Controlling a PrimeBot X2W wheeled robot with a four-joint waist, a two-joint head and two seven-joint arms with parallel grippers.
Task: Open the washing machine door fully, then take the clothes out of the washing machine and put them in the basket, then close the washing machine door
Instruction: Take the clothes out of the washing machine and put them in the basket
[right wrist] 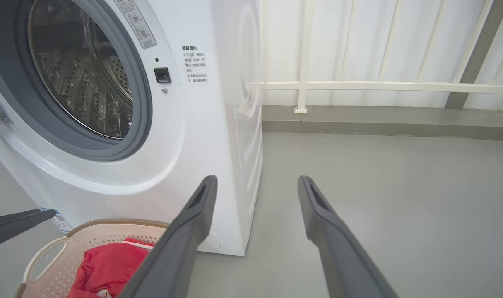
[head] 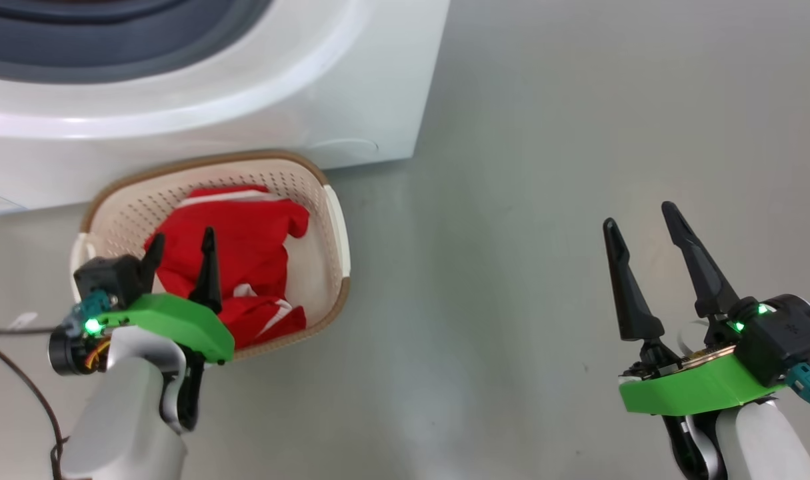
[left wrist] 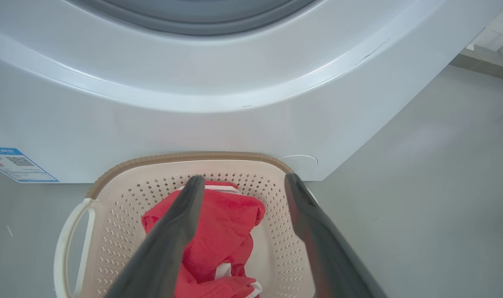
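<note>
1. The clothes (head: 238,253) are lying bunched in the basket (head: 335,227) at the left centre of the head view, with their long axis running up and down the frame.
2. The washing machine (head: 245,87) is being cut off by the top edge, and the pile's lower left is being hidden.
3. The left gripper (head: 183,235) is standing over the pile, jaws spread and grasping nothing. The right gripper (head: 639,215), at the lower right and well apart, is likewise spread and empty.

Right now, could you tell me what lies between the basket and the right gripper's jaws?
Bare grey floor alone, from the basket to the right gripper, as the head view shows.
</note>
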